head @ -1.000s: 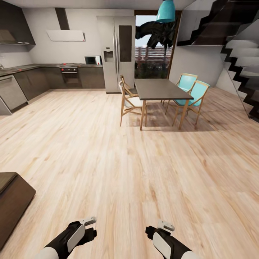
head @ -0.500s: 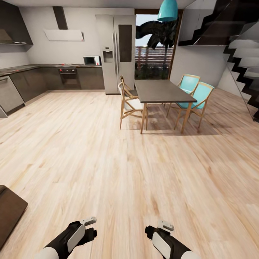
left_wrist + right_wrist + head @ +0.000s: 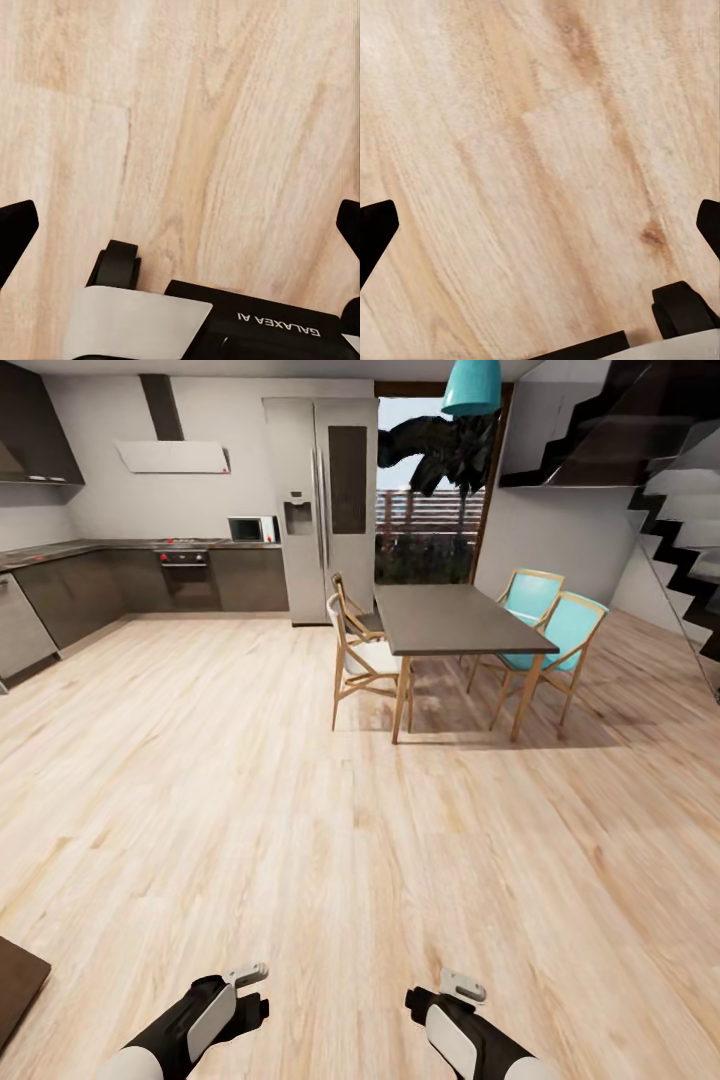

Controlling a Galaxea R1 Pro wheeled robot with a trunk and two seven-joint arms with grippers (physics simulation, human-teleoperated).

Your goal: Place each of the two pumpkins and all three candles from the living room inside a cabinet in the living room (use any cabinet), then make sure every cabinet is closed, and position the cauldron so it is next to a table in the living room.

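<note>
Looks out over bare plank floor (image 3: 250, 780) toward the kitchen end: fridge (image 3: 320, 500), grey-black kitchen units (image 3: 60, 590), a dark dining table (image 3: 455, 618) on wooden legs with turquoise chairs (image 3: 560, 630) on its right side and wooden chairs (image 3: 360, 650) on its left side, staircase (image 3: 680, 510) off to the right

Carries nothing: left claw (image 3: 180, 229) released, black fingertips (image 3: 15, 232) spread wide over the planks; right claw (image 3: 540, 229) likewise released and empty

As for the task's things, just a dark-brown corner at the lower left edge of the head view, probably the cabinet (image 3: 15, 980), close beside the left arm. Too little of it in frame to tell its long axis or which way its fronts face

Likely trouble from here:
- heading on toward the kitchen, away from where the pumpkins, candles and cauldron must be, and losing time
- taking the tall dining table for the low grey surface meant for the cauldron
- clipping that brown corner with the base or the left elbow while turning, since it sits so near and mostly out of frame
- brushing the wooden chairs if the drive runs straight ahead
</note>
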